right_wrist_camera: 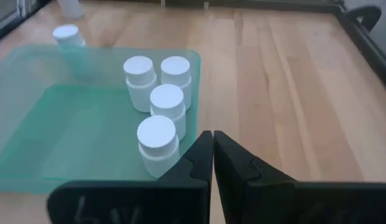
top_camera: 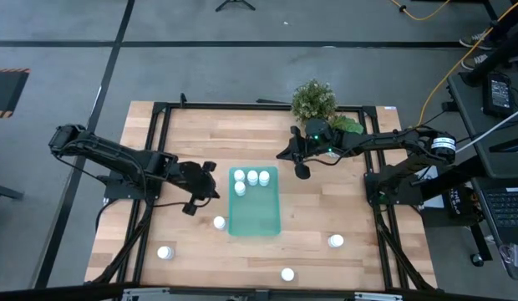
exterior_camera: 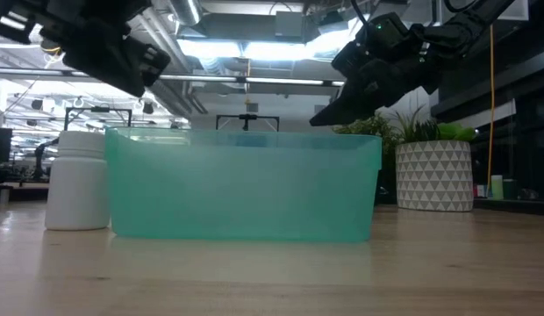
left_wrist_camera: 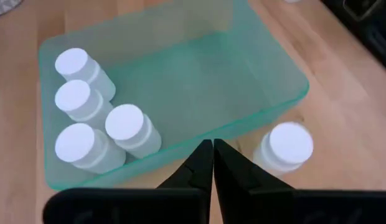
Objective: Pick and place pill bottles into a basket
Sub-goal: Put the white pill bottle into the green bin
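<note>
Four bottles [top_camera: 251,178] in basket [top_camera: 257,219] at far end, four loose bottles [top_camera: 219,222] toward table [top_camera: 342,201] near edge, left end effector [left_wrist_camera: 212,163] together, empty, beside basket, right end effector [right_wrist_camera: 213,155] together, empty.

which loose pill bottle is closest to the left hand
The pill bottle standing just outside the basket's left wall. The other three loose bottles stand farther off along the table's near edge. The left hand is shut and empty.

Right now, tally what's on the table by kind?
Pill bottles in the basket: 4
Pill bottles loose on the table: 4
Basket: 1
Plant pot: 1
Total: 10
</note>
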`<action>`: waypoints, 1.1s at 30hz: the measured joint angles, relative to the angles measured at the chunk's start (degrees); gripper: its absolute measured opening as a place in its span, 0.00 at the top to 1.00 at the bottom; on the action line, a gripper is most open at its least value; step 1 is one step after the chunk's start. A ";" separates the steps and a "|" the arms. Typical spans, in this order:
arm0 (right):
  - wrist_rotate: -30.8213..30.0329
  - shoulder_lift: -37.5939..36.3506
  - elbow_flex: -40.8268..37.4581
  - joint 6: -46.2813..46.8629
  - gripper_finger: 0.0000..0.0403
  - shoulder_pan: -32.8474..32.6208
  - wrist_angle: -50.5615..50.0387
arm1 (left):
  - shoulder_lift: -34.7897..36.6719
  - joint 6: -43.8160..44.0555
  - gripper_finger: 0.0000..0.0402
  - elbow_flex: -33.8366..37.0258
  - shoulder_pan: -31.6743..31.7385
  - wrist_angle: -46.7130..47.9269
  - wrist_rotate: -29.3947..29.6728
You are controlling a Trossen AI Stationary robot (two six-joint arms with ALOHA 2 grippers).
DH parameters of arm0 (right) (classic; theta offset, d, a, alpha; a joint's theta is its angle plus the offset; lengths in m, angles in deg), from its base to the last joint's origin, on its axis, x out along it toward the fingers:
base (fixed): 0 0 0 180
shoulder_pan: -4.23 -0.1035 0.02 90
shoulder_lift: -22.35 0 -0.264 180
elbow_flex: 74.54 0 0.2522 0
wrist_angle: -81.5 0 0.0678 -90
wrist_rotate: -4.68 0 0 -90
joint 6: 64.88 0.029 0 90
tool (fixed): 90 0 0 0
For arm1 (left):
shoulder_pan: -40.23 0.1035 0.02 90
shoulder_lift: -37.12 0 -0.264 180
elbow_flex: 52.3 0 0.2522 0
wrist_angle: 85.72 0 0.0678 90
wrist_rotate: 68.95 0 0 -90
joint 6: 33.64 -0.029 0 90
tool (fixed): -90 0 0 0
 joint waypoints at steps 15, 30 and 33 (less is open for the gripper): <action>-0.02 0.00 0.00 2.48 0.96 0.00 0.24 | -0.03 3.14 0.65 -0.02 0.03 -5.04 1.03; 0.00 0.00 0.00 6.98 0.96 0.00 0.24 | -0.03 5.30 0.35 -0.04 -3.28 -6.19 -0.84; -0.01 0.00 -0.01 6.92 0.96 0.00 0.24 | -0.03 7.44 0.35 -0.06 -6.06 -6.22 2.85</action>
